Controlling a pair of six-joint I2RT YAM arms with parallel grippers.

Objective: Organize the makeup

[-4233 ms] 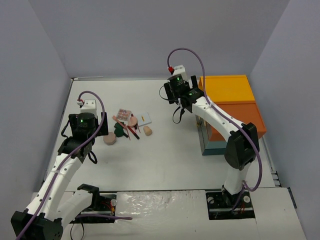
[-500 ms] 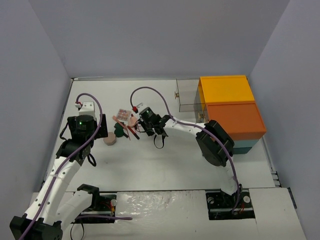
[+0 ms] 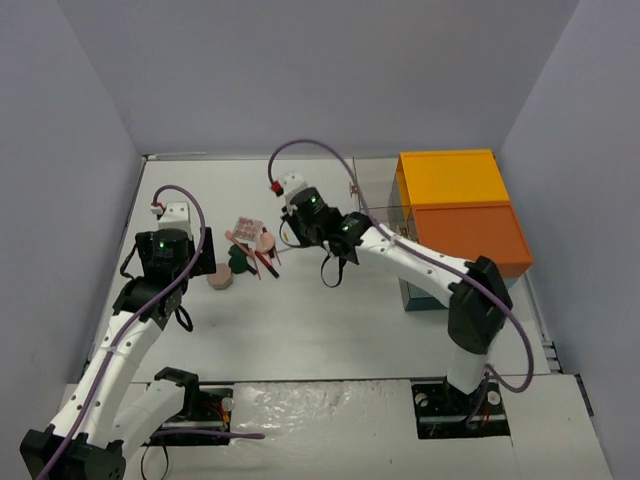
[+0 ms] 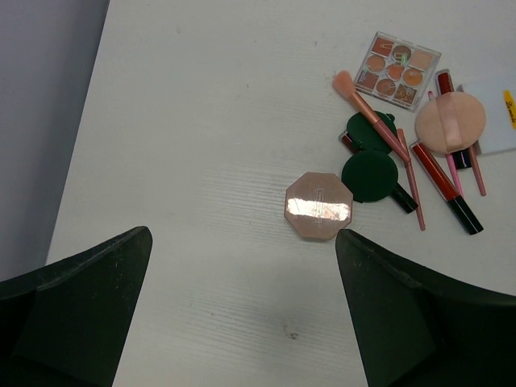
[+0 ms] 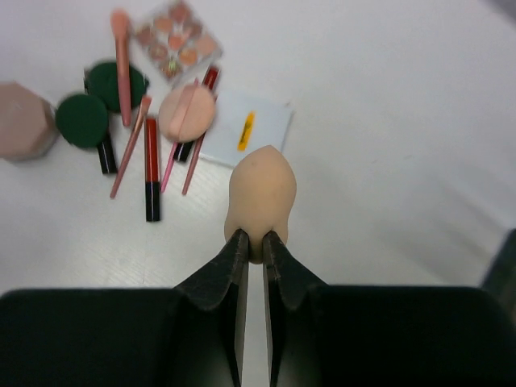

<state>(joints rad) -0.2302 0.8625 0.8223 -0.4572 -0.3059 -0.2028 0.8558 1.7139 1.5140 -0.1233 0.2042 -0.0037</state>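
Our right claw [image 5: 255,235] is clamped on the narrow end of a peach, egg-shaped sponge [image 5: 262,193]. The sponge is held clear of the desk [image 5: 387,121].

In the right wrist view, the rest of the makeup lies from 9 to 12 o'clock of the sponge:
- A white card [image 5: 258,121] with a yellow mark sits just beyond the sponge.
- A round peach puff [image 5: 187,113] rests against the card's left edge.
- A red tube [image 5: 151,165] and thin pink pencils [image 5: 129,157] lie beside the puff.
- At 10 o'clock are two green discs [image 5: 81,121], with a pink brush [image 5: 121,56] lying across the farther one.
- The palette [image 5: 179,42] is at 11 o'clock.
- An octagonal pink compact [image 5: 20,121] is at 9 o'clock, at the picture's edge.

Our left claw [image 4: 242,242] stands wide apart and holds nothing. In its own view the compact lies at 12 o'clock, just ahead of the fingers, apart from both.

Seen from above, the large orange box [image 3: 455,180] sits at 3 o'clock of the makeup, well apart from it.
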